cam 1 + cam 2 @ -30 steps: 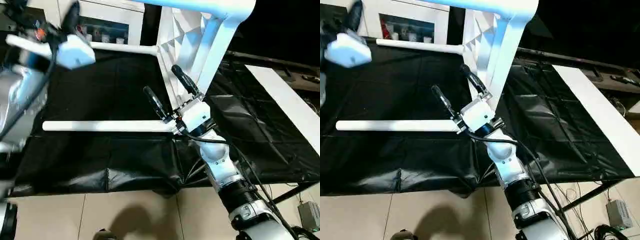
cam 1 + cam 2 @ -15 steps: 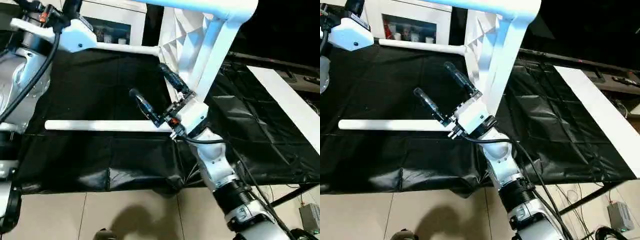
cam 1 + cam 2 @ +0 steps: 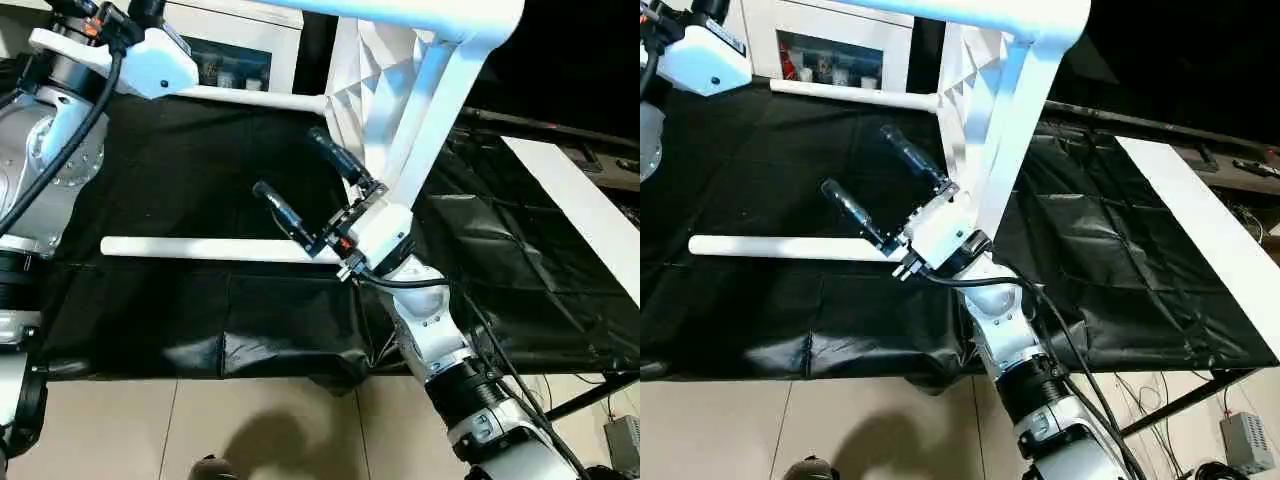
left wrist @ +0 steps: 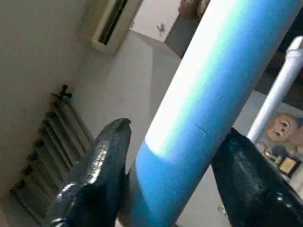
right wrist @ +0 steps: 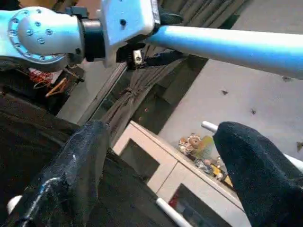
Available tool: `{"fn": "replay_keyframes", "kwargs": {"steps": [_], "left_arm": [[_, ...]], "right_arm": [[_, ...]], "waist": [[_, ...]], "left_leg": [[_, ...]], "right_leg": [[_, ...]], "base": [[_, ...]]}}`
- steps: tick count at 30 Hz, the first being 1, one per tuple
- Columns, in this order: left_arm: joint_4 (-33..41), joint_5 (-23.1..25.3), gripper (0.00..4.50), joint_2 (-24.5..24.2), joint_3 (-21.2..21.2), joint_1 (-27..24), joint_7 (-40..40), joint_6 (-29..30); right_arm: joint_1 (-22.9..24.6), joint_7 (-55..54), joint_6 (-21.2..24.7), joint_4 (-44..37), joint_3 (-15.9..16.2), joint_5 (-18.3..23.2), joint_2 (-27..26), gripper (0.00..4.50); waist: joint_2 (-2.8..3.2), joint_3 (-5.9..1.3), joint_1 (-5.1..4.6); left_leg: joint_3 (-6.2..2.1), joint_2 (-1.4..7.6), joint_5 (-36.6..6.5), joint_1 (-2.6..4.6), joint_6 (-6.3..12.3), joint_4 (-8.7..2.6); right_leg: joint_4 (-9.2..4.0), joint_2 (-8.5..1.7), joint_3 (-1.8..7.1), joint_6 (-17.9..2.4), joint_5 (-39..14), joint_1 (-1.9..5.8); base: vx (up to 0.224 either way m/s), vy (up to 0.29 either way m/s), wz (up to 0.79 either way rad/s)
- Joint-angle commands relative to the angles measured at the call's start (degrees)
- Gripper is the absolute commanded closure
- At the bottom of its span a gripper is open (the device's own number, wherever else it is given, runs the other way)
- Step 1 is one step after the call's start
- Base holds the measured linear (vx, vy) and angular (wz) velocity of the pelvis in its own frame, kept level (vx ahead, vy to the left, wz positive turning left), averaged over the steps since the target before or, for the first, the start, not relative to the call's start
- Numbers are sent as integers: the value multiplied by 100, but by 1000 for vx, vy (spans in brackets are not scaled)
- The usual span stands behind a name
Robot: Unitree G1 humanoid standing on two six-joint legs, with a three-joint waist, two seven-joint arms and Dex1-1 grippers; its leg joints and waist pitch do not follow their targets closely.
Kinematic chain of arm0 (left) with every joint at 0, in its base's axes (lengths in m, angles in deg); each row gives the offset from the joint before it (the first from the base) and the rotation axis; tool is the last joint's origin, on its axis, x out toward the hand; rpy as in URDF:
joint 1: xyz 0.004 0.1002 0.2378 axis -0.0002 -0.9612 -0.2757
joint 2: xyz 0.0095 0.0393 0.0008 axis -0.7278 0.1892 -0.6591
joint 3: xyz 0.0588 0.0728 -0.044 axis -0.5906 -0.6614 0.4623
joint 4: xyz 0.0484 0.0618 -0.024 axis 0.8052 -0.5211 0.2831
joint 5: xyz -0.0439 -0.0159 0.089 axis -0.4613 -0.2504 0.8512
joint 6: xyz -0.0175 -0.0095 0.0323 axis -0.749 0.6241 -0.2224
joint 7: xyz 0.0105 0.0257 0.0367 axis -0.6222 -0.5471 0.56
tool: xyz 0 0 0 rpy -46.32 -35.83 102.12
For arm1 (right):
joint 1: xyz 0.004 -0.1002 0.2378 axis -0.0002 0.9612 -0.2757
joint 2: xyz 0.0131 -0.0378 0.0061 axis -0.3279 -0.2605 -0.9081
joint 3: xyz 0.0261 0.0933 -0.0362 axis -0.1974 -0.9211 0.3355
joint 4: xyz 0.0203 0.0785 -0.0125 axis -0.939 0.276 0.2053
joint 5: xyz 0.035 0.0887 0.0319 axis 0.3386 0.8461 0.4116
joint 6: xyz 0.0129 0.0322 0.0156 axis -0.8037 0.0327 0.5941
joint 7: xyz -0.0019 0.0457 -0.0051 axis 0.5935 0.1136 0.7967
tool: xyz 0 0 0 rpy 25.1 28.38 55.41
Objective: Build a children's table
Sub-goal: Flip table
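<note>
Working the leg stage by my read: tabletop [image 3: 375, 90] is tipped up on edge on the black sheet [image 3: 200, 300], ribbed underside showing, with legs already seated in its sockets. Nearest the robot, the right gripper [image 3: 312, 190] hangs just beside the tabletop's lower corner, fingers spread wide, nothing between them; it sits above the lower leg [image 3: 200, 250], which runs level from that corner toward the robot's left, lying on or just over the sheet. Cannot tell if it touches that leg. The tabletop's edge runs up and toward the camera. Farther back, a leg [image 3: 255, 98] sticks out leftward from the tabletop's far corner. At the top, the uppermost leg [image 4: 208, 90] passes between the left gripper's [image 4: 173, 161] fingers; jaws straddle it closely, full pinch not confirmed. White cabinet [image 3: 830, 45] stands beyond the tabletop. Next move, likely: left clamps firm on that upper leg, right braces the tabletop, then rotate or press so it stays seated.
</note>
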Motion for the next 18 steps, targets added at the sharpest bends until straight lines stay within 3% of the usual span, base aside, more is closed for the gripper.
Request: {"fn": "replay_keyframes", "kwargs": {"steps": [1, 11, 12, 13, 15, 18], "left_arm": [[-202, -112, 198, 107, -138, 35, -255, 109], [-279, -489, 228, 167, -79, 100, -1048, 701], [-270, -726, 230, 197, -59, 138, -1628, 1168], [-270, -726, 231, 197, -59, 138, -1628, 1168], [-218, -855, 234, 203, -58, 147, -2087, 1589], [-159, -948, 236, 211, -29, 132, -2352, 1870]], "right_arm": [[-61, 56, 61, -2, -41, 76, 70, 62], [-79, 102, 49, 65, -12, 22, 51, 62], [-73, 137, 70, 67, -22, 26, 44, 62], [-73, 137, 70, 67, -22, 26, 44, 62], [-68, 161, 89, 54, -19, 35, 44, 62], [-65, 192, 105, 44, -14, 45, 42, 62]], "waist": [[273, -311, -28], [277, -305, -15], [277, -304, -15], [300, -307, -16], [272, -293, -25], [288, -289, -26]], "left_leg": [[-104, 165, -2354, 252, -574, -520], [-104, 161, -2336, 250, -565, -534], [-105, 162, -2311, 246, -561, -533], [-100, 159, -2265, 256, -568, -532], [-95, 155, -2293, 248, -570, -537], [-94, 159, -2327, 248, -548, -541]], "right_leg": [[-420, -423, 218, -630, -954, -2], [-431, -435, 227, -680, -996, -8], [-430, -435, 228, -678, -982, -5], [-421, -435, 226, -707, -972, -11], [-428, -436, 230, -705, -1037, -4], [-449, -443, 242, -697, -1163, -7]], "base": [[0, 0, 0], [0, 0, 0], [0, 0, 0], [0, 0, 0], [0, 0, 0], [0, 0, 0]]}}
